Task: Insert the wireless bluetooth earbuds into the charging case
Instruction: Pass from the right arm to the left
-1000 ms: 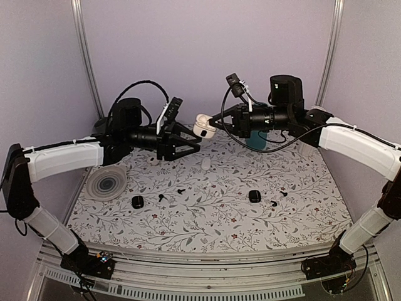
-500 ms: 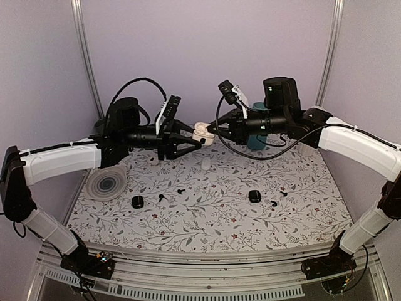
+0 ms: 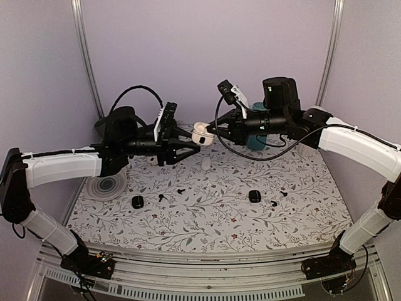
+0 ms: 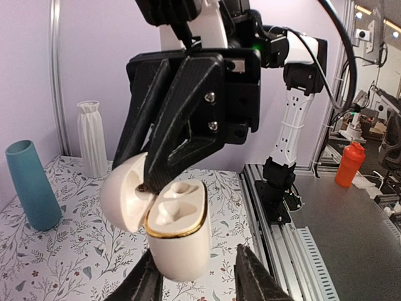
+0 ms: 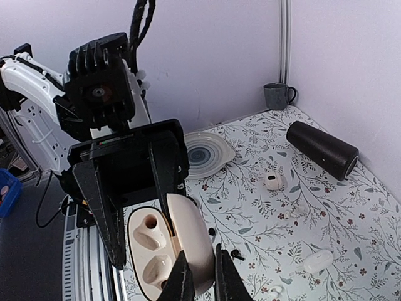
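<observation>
The white charging case (image 3: pixel 200 131) with a gold rim hangs in the air between both arms, lid open. My right gripper (image 3: pixel 210 130) is shut on its lid (image 5: pixel 194 241). My left gripper (image 3: pixel 191 143) is open, its fingers straddling the case body (image 4: pixel 178 241); a gap shows on one side. Both sockets (image 5: pixel 149 251) are empty. Black earbuds (image 3: pixel 180 189) (image 3: pixel 274 202) lie on the floral table. In the right wrist view a black bud (image 5: pixel 237 254) and a small white bud (image 5: pixel 276 290) lie below the case.
Two black cases (image 3: pixel 137 201) (image 3: pixel 254 196) and a white case (image 3: pixel 206 164) lie on the table. A striped plate (image 3: pixel 106 184) sits at the left, a teal vase (image 3: pixel 255 142) behind the right arm. A black cylinder (image 5: pixel 322 149) and mug (image 5: pixel 277 95) stand at the back.
The right gripper has carried the case a little lower. The left gripper has stayed in place and partly closed, so that its open fingers now straddle the case body.
</observation>
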Motion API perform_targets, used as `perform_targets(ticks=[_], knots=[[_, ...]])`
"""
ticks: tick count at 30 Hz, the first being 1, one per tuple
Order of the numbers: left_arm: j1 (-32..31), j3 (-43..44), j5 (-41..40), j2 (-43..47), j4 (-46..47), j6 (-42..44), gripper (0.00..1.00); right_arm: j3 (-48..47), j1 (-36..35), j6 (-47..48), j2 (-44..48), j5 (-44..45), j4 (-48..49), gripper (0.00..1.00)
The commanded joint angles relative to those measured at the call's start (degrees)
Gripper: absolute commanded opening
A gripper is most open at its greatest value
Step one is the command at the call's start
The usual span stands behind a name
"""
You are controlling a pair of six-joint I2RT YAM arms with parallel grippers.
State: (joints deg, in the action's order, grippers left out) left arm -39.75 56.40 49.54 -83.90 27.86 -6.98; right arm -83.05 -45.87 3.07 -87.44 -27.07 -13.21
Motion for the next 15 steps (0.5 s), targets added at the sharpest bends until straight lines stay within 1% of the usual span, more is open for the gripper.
perform_targets(ticks=[1, 10, 15], knots=[[-0.9, -1.5, -0.8, 1.5, 7.0, -3.7, 0.4, 0.4, -0.5, 0.6, 1.9, 1.2, 2.0, 0.04], [-1.1, -3.1, -1.4, 0.5, 13.5, -8.7, 0.4, 0.9, -1.2, 0.4, 2.3, 1.3, 3.5, 0.05], [-1.2, -3.1, -1.5, 0.0, 14.8, -10.1, 0.4, 0.9, -1.4, 0.4, 2.2, 1.7, 3.8, 0.05]])
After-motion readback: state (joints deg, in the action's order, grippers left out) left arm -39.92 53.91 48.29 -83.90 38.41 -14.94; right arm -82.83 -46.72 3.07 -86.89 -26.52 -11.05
